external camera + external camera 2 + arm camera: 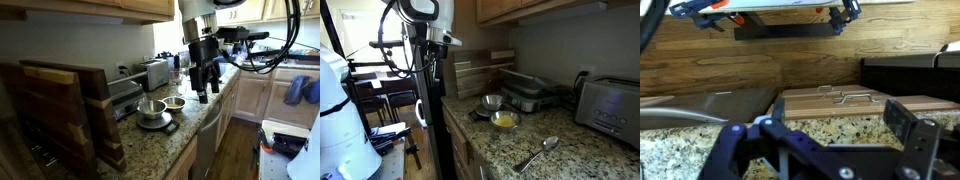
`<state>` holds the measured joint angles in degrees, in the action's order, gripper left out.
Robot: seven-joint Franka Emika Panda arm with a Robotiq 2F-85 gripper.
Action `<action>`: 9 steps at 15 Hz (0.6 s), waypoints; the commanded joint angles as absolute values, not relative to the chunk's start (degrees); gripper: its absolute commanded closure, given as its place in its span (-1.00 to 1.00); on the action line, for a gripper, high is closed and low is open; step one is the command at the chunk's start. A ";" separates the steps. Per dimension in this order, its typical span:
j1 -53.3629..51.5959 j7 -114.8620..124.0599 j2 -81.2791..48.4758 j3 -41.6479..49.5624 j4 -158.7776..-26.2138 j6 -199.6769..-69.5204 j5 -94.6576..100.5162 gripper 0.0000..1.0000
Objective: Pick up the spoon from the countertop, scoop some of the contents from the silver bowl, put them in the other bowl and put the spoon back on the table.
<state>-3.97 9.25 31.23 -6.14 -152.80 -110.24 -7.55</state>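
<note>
A silver spoon [538, 155] lies on the speckled granite countertop [570, 150], bowl end toward the toaster. A silver bowl [493, 102] [152, 108] sits on a small dark scale. Beside it stands a second bowl [504, 120] [175, 102] with yellow contents. My gripper [208, 92] hangs open above the counter edge, near the second bowl and well away from the spoon. In the wrist view the gripper [839, 113] is open with granite and a wooden cabinet front between its fingers [902, 118]. Neither the spoon nor the bowls show in that view.
Wooden cutting boards [60, 110] [480, 72] lean at one end of the counter. A tabletop grill [525, 95] and a toaster [615, 105] [155, 72] stand along the wall. Upper cabinets [540, 10] hang overhead. A wood floor lies below the counter edge.
</note>
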 commanded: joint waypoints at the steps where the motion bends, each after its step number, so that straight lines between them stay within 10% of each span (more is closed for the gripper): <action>1: -4.04 9.28 31.23 -6.04 -152.69 -110.06 -7.49 -1.00; 9: -3.91 8.94 31.07 -5.77 -152.62 -110.21 -7.47 -1.00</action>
